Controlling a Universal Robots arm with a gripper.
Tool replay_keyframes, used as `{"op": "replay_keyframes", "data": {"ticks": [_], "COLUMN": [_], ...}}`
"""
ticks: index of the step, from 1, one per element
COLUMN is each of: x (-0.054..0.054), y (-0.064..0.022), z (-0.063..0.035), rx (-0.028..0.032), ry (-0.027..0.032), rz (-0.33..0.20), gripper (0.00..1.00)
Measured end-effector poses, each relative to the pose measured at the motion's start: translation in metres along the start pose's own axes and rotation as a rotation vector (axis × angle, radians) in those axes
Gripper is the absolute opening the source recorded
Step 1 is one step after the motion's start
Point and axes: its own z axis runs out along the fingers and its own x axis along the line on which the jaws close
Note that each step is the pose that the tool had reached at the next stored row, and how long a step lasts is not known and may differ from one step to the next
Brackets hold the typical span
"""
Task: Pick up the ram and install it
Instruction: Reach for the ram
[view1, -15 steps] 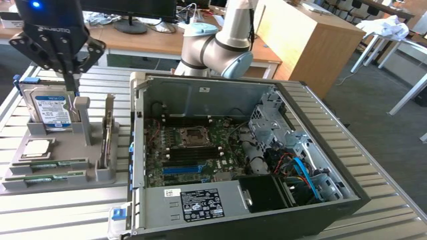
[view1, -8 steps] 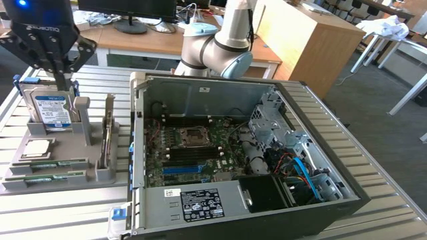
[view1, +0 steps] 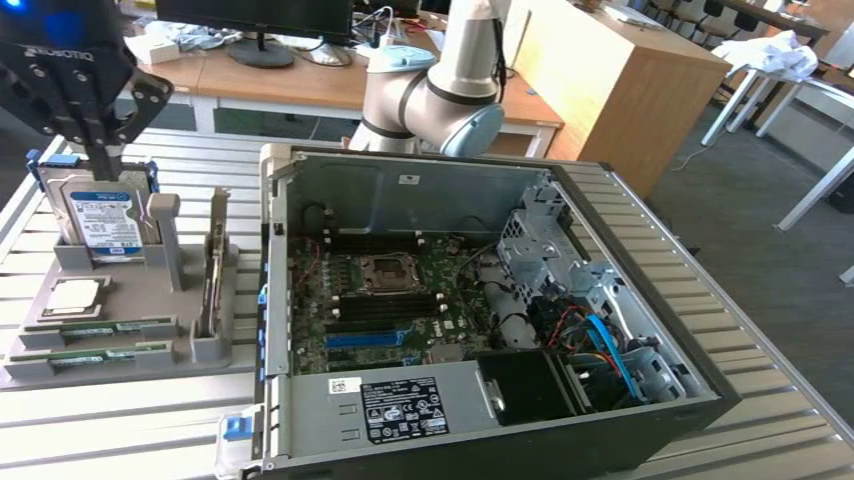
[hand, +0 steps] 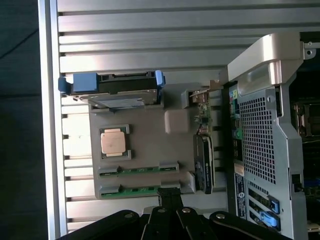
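The hand (view1: 102, 165) is positioned over the far end of the grey holder (view1: 138, 297), at the exterior view's left. Its fingers are pressed together and nothing is clamped between them. Its upper body is cut off by the picture edge. In the exterior view the fingers are seen in front of the top edge of the hard drive (view1: 107, 215), which is stood upright in the holder. Whether contact is made cannot be told.

The ram (view1: 104, 328) is stood on its long edge in a slot of the holder, just beside the processor (view1: 74, 295). A second stick (view1: 94, 353) is stood in the parallel slot, nearest the holder's front edge. Both are partly covered by grey clips, so parts of their length are hidden. In the wrist view the fingertips (hand: 170, 197) overlap one end of the second stick's slot. The height between them cannot be judged there.

A card (view1: 214, 268) is stood on edge in the holder, and its detail is hard to make out. The open case (view1: 400, 190) is set on the table (view1: 134, 420), just beside the holder. The arm (view1: 447, 90) is partly hidden behind the case's rear wall.
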Motion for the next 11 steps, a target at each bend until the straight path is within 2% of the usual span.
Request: {"op": "replay_keyframes", "data": {"ticks": [11], "x": [0.021], "y": [-0.0016], "z": [-0.0004], "rx": [0.0000], "ry": [0.0000], "rz": [0.000], "gripper": [0.10]}}
